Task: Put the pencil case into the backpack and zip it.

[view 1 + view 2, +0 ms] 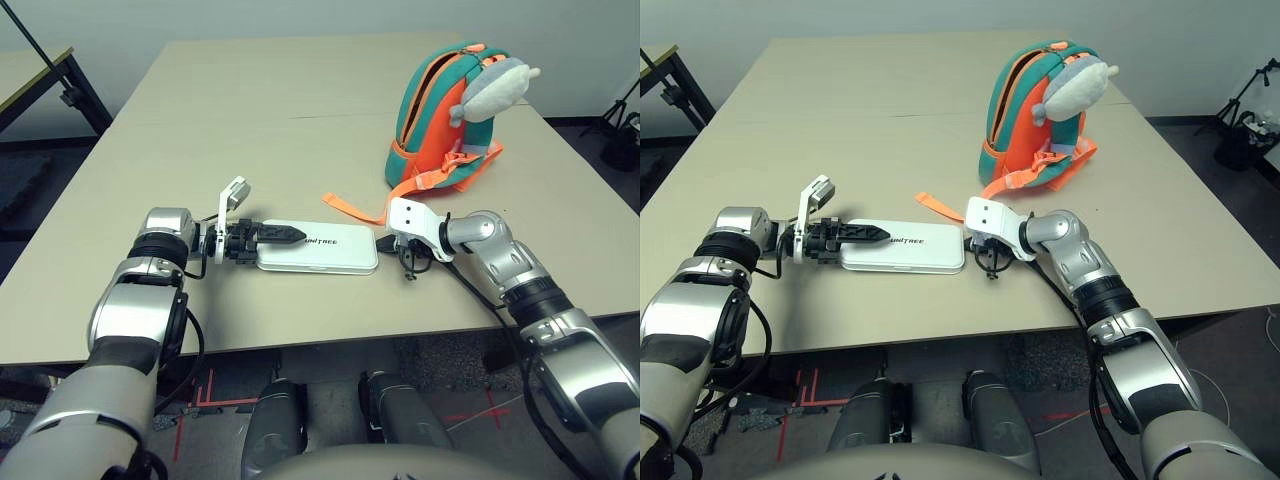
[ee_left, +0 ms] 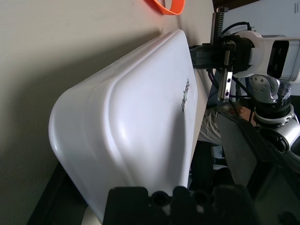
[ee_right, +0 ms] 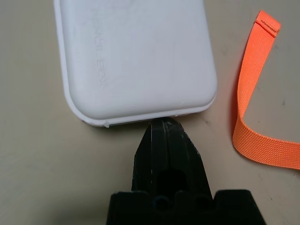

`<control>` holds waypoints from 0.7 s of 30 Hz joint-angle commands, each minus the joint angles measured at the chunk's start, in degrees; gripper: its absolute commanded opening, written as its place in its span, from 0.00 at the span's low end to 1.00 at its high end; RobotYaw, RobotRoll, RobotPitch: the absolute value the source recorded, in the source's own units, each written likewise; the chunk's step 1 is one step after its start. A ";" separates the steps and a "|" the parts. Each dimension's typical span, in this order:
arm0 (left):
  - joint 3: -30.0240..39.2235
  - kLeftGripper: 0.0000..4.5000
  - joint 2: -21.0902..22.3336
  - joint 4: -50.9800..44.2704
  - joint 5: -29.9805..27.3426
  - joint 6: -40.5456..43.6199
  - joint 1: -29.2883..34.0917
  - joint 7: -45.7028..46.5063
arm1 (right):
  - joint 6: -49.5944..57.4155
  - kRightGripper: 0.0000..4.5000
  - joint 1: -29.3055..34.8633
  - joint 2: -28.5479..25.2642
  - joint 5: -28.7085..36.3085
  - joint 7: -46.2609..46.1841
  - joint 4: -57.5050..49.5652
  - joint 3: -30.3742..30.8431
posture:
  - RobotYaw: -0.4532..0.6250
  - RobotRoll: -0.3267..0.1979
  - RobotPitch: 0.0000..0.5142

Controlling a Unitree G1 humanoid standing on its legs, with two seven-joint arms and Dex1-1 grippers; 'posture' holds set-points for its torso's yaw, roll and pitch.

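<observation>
Pencil case [image 1: 318, 253] lying flat on the table [image 1: 200, 120], sandwiched between both arms. Left gripper [image 1: 268, 240] spread wide around one short end, one finger [image 1: 282, 234] lying over the lid. Right gripper [image 3: 165, 126] pinched fully together, tip pressed against the other short end. Backpack [image 1: 435, 130] standing upright further back, unzipped on top, orange strap [image 1: 352, 208] trailing near the case.

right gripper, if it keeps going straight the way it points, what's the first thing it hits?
The pencil case: the shut right gripper has its fingertips at, possibly touching, the case's near short edge.
</observation>
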 commanded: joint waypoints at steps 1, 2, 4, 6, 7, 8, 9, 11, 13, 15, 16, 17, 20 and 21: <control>-0.09 0.96 -0.34 0.71 0.80 -1.93 0.67 0.83 | -0.94 0.00 0.42 -1.12 0.42 0.60 -0.08 0.63 | 0.24 0.62 0.11; -0.04 0.91 -0.32 0.78 0.88 -2.31 0.65 1.10 | -1.00 0.00 0.56 -1.30 0.42 0.62 -0.16 0.60 | 0.24 0.62 0.11; -0.04 0.79 -0.31 1.28 1.01 -2.23 0.48 1.50 | -1.07 0.00 0.82 -1.81 0.47 0.68 -0.31 0.51 | 0.24 0.62 0.11; 0.07 0.61 -0.32 1.58 0.92 -2.25 0.35 1.57 | -0.97 0.00 1.05 -2.52 0.61 0.74 -0.46 0.29 | 0.24 0.62 0.11; 0.22 0.53 -0.31 1.69 0.85 -2.35 0.29 1.67 | -0.91 0.00 1.12 -2.87 0.73 0.74 -0.51 0.14 | 0.24 0.62 0.11; 0.43 0.45 -0.26 1.76 0.78 -2.36 0.23 1.63 | -0.90 0.00 1.24 -3.36 0.81 0.70 -0.56 -0.07 | 0.24 0.62 0.11; 0.62 0.39 -0.19 1.79 0.72 -2.33 0.17 1.55 | -0.86 0.00 1.36 -3.79 0.93 0.62 -0.65 -0.30 | 0.24 0.62 0.11; 1.21 0.32 -0.01 1.79 0.53 -2.32 0.00 1.60 | -0.50 0.00 1.71 -4.84 1.34 0.50 -0.93 -0.95 | 0.24 0.62 0.11; 1.70 0.30 0.22 1.59 0.29 -2.69 -0.14 1.68 | 0.41 0.00 2.38 -6.04 2.22 0.60 -1.58 -1.77 | 0.24 0.62 0.11; 2.24 0.30 0.45 1.16 -0.06 -2.86 -0.33 1.87 | 2.83 0.00 3.50 -6.86 4.42 0.73 -3.52 -3.41 | 0.24 0.62 0.11; 2.52 0.30 0.50 0.85 -0.25 -2.90 -0.39 1.89 | 4.02 0.00 4.03 -7.18 5.35 0.67 -4.65 -4.22 | 0.24 0.62 0.11; 2.70 0.30 0.57 0.59 -0.42 -2.72 -0.50 1.84 | 5.24 0.00 4.56 -7.48 6.19 0.54 -5.78 -5.06 | 0.24 0.62 0.11; 3.25 0.30 1.04 -0.34 -1.11 -2.60 -0.91 1.25 | 8.85 0.15 5.90 -8.46 8.73 -0.49 -8.88 -7.75 | 0.24 0.62 0.11; 4.30 0.30 1.41 -0.80 -1.98 -2.60 -1.53 1.40 | 10.03 0.22 6.46 -9.01 10.10 -1.68 -9.84 -9.89 | 0.24 0.62 0.10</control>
